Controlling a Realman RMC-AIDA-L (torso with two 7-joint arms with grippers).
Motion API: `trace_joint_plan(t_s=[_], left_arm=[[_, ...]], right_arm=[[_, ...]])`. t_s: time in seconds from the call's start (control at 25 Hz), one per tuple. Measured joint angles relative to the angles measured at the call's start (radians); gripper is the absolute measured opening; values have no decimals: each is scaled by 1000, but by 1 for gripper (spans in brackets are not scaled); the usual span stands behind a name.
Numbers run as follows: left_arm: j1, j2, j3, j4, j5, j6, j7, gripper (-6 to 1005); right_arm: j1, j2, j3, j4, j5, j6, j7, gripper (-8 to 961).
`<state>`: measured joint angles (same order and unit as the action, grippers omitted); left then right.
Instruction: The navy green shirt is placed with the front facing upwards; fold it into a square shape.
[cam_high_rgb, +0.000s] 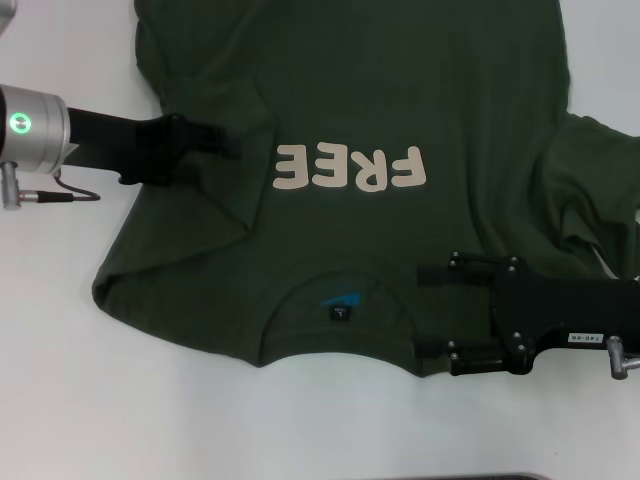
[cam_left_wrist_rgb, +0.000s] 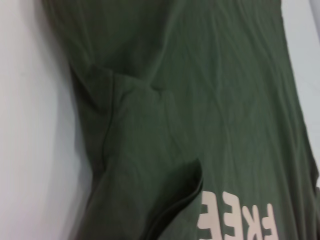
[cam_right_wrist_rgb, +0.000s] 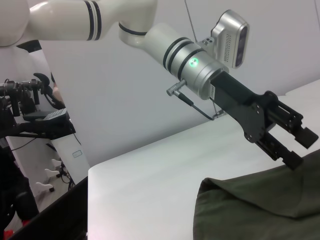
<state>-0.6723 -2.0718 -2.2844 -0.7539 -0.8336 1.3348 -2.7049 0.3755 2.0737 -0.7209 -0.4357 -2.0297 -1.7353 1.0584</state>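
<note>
The navy green shirt (cam_high_rgb: 400, 90) lies front up on the white table, its cream lettering (cam_high_rgb: 350, 168) in the middle and its collar with the black neck tag (cam_high_rgb: 341, 313) at the near edge. The sleeve on the left is folded in over the body (cam_left_wrist_rgb: 140, 150). My left gripper (cam_high_rgb: 222, 137) hovers over that folded part. In the right wrist view it (cam_right_wrist_rgb: 300, 148) stands open just above the cloth (cam_right_wrist_rgb: 260, 205), holding nothing. My right gripper (cam_high_rgb: 428, 310) is open over the shoulder just right of the collar, its fingers (cam_high_rgb: 445, 272) wide apart.
White table (cam_high_rgb: 60, 380) surrounds the shirt on the left and near side. The sleeve on the right (cam_high_rgb: 600, 190) lies bunched and wrinkled by the right arm. A dark strip (cam_high_rgb: 480, 476) marks the near table edge. Lab equipment (cam_right_wrist_rgb: 30, 115) stands beyond the table's near side.
</note>
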Motion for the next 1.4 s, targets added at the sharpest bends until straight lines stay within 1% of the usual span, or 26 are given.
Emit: trace_joint_plan(t_s=[0.2,0.52,0.72,0.92,1.4], left_arm=[[-9,-8,1,-6,40,-27,-17,735],[-28,-10,3,-1,94,-63,-38,736],[-38,-17,3,4,124,-76,-49,736],[-44,-20,3,7,137,-81,-65,736],[-56,-36,3,7,139,-71,-67,735]], right_arm=[[4,0,0,0,0,2,0,875],[5,0,0,0,0,10,0,874],[5,0,0,-1,0,10,0,874],[5,0,0,-2,0,10,0,874],[5,-2,0,-2,0,14,0,874]])
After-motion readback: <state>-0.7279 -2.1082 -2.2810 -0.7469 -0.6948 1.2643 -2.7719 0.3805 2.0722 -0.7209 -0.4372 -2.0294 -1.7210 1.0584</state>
